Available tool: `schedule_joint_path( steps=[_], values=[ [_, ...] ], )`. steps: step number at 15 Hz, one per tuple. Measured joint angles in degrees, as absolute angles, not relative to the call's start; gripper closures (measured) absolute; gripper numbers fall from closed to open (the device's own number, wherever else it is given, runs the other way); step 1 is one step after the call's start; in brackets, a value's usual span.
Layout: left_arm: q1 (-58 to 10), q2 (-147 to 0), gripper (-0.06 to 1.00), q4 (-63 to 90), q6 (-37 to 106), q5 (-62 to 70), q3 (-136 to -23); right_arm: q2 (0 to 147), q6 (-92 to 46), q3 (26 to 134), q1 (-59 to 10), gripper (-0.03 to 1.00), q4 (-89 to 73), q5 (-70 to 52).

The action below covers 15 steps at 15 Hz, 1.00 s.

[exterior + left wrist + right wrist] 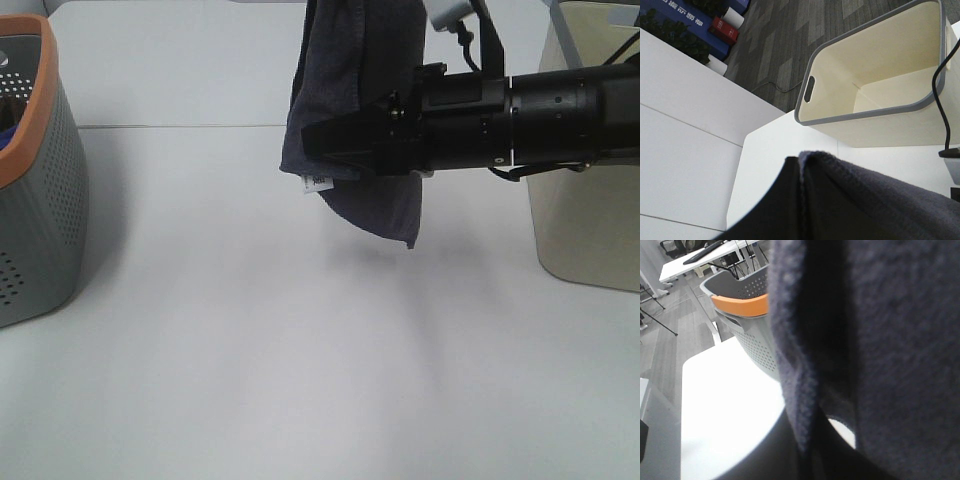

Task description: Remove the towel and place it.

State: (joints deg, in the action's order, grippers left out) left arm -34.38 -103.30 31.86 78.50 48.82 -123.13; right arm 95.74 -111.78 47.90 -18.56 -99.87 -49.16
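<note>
Exterior high view: the towel [355, 90] hangs in the air at the upper middle of the frame. Its top runs out past the frame's top edge, and its lower corner droops clear above the worktop [250, 350]. A white tag [317, 182] shows at its lower left corner.

It is soft, limp terry: light, not slippery, in no way fragile. It sags and folds wherever it is not held, so the best hold is a pinch through a doubled edge or corner, with a second hold well apart to keep it spread.

The right tool [320, 145] reaches level from the right of the frame, forearm stretched horizontal, jaws closed on the towel's lower part. Its wrist view is filled with dark cloth right at the lens.

The left tool [790, 200] is outside the high frame. In its wrist view cloth bunches right at the closed jaws, so I judge that it holds the towel's top.

A grey basket [40, 200] stands at the left edge and a cream bin [590, 200] at the right.
</note>
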Motion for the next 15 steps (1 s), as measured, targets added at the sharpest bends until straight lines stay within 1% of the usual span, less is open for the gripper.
schedule_joint_path(
  steps=[2, 4, 8, 11, 13, 14, 15],
  values=[
    [-34.38, -103.3, 0.94, 26.7, 74.37, 49.62, -123.13, 92.93, -103.65, 47.9, -18.56, 0.94, -97.23, -48.47],
    [-34.38, -103.71, 0.94, 20.91, 69.1, 51.28, -123.13, 88.92, -94.65, 47.9, -18.56, 0.94, -90.58, -46.98],
    [-34.38, -104.74, 0.94, 14.67, 61.88, 53.11, -123.13, 80.9, -77.01, 48.3, -18.56, 0.94, -71.96, -45.55],
    [-34.38, -104.74, 0.94, 9.05, 52.2, 57.01, -123.13, 76.03, -59.99, 53.97, -18.56, 0.94, -50.82, -45.32],
    [-34.38, -104.74, 0.94, 3.15, 41.65, 59.01, -123.13, 74.89, -48.36, 60.62, -18.56, 0.94, -34.03, -45.61],
    [-34.38, -104.85, 0.94, -1.15, 31.97, 59.13, -123.13, 75.0, -42.17, 64.52, -18.56, 0.94, -22.98, -46.7],
    [-34.38, -104.85, 0.94, -1.15, 31.97, 59.13, -123.13, 75.0, -42.17, 64.52, -18.56, 0.94, -22.98, -46.7]
  ],
)
